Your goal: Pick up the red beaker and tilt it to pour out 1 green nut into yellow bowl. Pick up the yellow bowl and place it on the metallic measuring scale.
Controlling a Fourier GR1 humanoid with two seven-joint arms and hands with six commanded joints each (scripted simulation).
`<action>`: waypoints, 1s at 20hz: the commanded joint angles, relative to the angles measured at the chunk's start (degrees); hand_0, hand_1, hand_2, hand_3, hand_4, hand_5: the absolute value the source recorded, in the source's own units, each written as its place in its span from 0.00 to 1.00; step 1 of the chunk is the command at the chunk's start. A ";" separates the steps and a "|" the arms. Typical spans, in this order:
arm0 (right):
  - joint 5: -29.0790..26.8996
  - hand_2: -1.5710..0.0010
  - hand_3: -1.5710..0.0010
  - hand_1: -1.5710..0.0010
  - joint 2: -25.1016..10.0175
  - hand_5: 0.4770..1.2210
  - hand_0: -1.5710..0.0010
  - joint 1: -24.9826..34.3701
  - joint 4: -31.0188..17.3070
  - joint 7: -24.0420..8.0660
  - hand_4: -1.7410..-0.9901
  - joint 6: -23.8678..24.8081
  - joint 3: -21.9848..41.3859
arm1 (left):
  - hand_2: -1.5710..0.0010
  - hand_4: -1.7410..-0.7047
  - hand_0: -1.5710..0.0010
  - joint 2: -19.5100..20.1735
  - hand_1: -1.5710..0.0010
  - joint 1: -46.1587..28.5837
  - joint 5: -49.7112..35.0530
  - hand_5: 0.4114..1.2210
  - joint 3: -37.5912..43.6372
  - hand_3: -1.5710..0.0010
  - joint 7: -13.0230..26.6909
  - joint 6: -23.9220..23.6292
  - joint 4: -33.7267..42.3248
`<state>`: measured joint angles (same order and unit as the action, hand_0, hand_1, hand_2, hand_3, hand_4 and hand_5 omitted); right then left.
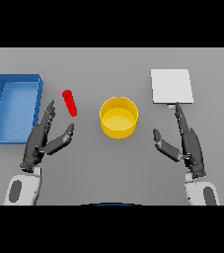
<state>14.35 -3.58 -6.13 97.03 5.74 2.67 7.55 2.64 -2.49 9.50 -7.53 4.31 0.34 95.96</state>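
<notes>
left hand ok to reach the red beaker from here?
Probably yes. The open left hand sits just below-left of the red beaker, with only bare table between them; the blue bin is off to the side.

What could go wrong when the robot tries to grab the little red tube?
The red beaker is thin and stands upright beside the open left hand, so the fingers might knock it flat and spill its contents. When it tips over the yellow bowl, more than one nut could fall out. Later, the bowl must sit on the measuring scale near the right hand, and could land off-centre.
</notes>
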 commanded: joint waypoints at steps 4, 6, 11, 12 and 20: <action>-2.33 1.00 1.00 1.00 0.20 0.27 1.00 -0.05 0.72 0.44 0.61 -1.66 -0.17 | 1.00 0.37 1.00 -0.15 1.00 4.99 -1.72 0.39 1.90 1.00 -0.48 1.16 -6.90; -2.65 1.00 1.00 1.00 0.19 0.27 1.00 0.28 0.75 0.44 0.58 -1.28 -0.73 | 1.00 0.35 1.00 -0.61 1.00 8.35 -1.09 0.40 2.42 1.00 -0.89 0.46 -10.42; -2.63 1.00 1.00 1.00 0.66 0.28 1.00 -0.02 1.31 -0.14 0.55 -1.20 -0.44 | 1.00 0.37 1.00 -0.69 1.00 15.70 -0.56 0.39 5.25 1.00 -2.57 -0.90 -21.40; -3.19 1.00 1.00 1.00 0.25 0.28 1.00 0.13 1.27 -0.84 0.54 -1.35 -1.04 | 1.00 0.38 1.00 -0.64 1.00 16.70 -0.69 0.38 5.87 1.00 -3.27 -0.97 -23.52; -3.27 1.00 1.00 1.00 0.46 0.28 1.00 0.45 0.45 -0.79 0.55 -1.57 -0.96 | 1.00 0.41 1.00 -1.01 1.00 25.42 -0.69 0.36 8.15 1.00 -5.26 -1.74 -33.26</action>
<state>11.08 -3.10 -5.67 97.47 4.90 1.09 6.60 1.63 22.95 8.81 0.62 -0.85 -1.41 62.70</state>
